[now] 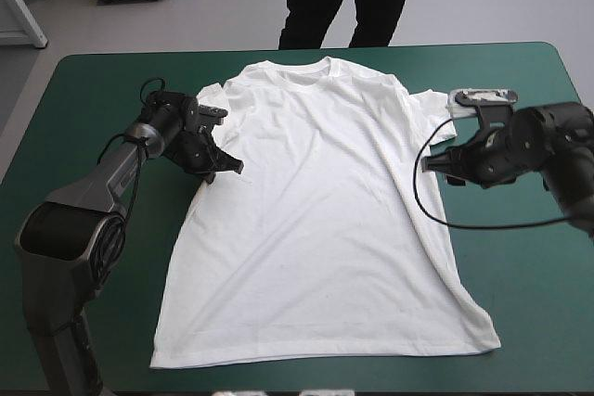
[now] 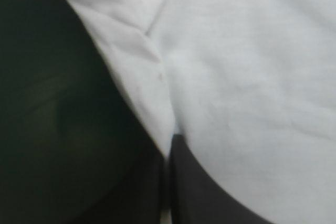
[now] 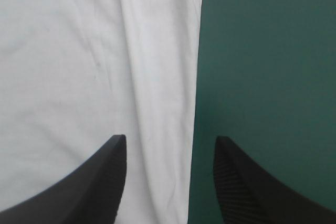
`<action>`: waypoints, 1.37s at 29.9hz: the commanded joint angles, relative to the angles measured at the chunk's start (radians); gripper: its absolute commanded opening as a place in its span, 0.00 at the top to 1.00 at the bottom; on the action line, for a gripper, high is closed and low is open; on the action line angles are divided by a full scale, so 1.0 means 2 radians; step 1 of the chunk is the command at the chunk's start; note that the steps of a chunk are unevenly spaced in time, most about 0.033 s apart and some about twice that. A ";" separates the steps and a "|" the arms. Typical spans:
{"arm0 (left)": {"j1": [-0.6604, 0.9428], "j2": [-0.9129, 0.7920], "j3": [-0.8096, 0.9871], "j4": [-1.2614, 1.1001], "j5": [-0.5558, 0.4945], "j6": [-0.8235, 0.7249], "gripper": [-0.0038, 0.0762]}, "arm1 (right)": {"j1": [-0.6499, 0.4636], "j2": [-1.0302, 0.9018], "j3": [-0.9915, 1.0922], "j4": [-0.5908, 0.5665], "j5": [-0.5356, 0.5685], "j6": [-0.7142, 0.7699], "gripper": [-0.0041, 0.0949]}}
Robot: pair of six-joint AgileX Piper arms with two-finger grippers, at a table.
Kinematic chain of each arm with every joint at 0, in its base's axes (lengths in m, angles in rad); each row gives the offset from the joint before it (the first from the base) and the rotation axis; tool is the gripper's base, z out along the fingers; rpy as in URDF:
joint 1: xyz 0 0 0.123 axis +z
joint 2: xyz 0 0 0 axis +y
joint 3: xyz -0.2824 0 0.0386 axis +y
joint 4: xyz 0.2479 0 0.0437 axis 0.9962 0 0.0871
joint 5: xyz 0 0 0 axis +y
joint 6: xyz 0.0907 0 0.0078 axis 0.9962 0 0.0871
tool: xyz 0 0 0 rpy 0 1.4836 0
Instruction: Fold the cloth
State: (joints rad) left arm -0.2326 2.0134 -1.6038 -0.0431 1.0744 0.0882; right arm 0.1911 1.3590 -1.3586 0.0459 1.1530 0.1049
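The white T-shirt lies spread flat on the table, collar toward the far edge and hem near the front edge. My left gripper is at the shirt's left side just below the sleeve. In the left wrist view its black fingers meet in a point, shut on a fold of the T-shirt at its edge. My right gripper hovers at the shirt's right side below the other sleeve. In the right wrist view it is open, with the T-shirt's side edge running between its fingers.
The teal-green cover shows as a wide strip on each side of the shirt and a narrow one along the front edge. Bare cover lies beside my right gripper's outer finger.
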 commanded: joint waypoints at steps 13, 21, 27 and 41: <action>-0.008 -0.008 -0.002 -0.038 0.007 -0.005 0.96 | -0.002 0.222 -0.213 -0.009 0.012 -0.005 0.39; -0.008 -0.008 -0.002 -0.049 0.009 0.000 0.96 | -0.026 0.280 -0.213 0.010 -0.008 -0.005 0.39; -0.008 -0.008 -0.002 -0.050 0.009 0.000 0.96 | -0.036 0.302 -0.213 0.012 -0.017 -0.009 0.39; -0.008 -0.008 -0.002 -0.057 0.009 0.000 0.96 | -0.036 0.356 -0.211 0.050 -0.026 -0.013 0.51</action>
State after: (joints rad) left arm -0.2326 2.0146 -1.6056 -0.0639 1.0806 0.0894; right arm 0.1261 2.0993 -1.7616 0.0989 1.1159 0.0907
